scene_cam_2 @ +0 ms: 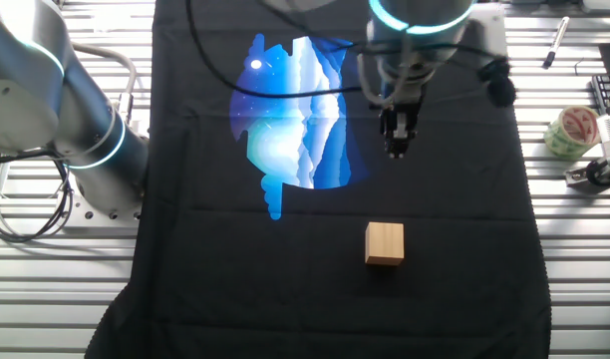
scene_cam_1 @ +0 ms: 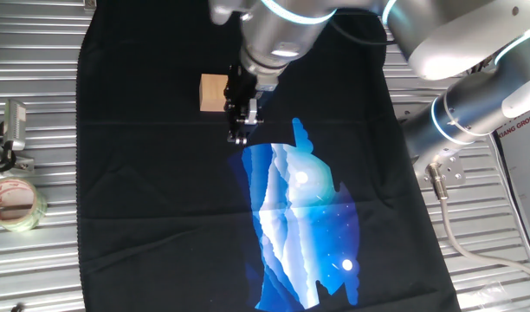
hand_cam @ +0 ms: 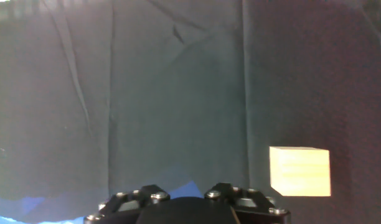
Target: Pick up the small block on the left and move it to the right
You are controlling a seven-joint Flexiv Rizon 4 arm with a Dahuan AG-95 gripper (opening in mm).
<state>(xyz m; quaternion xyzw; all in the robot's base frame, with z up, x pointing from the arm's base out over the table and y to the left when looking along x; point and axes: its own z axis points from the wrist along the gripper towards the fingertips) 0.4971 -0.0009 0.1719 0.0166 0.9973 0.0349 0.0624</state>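
Hovering, end effector (scene_cam_1: 240, 130) above the black printed cloth (scene_cam_1: 144, 199) | fingers look nearly together, gripping nothing | small block (scene_cam_1: 213, 93) just beside it, off to one side, untouched on cloth | pick-up and move right both remain

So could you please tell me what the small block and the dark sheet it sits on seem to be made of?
The small block looks like plain, unfinished wood: light tan, matte faces, crisp square edges; any grain is too faint to confirm. The sheet under it looks like black fabric, probably a soft matte cloth, since it shows folds and creases in the hand view and carries a printed blue picture.
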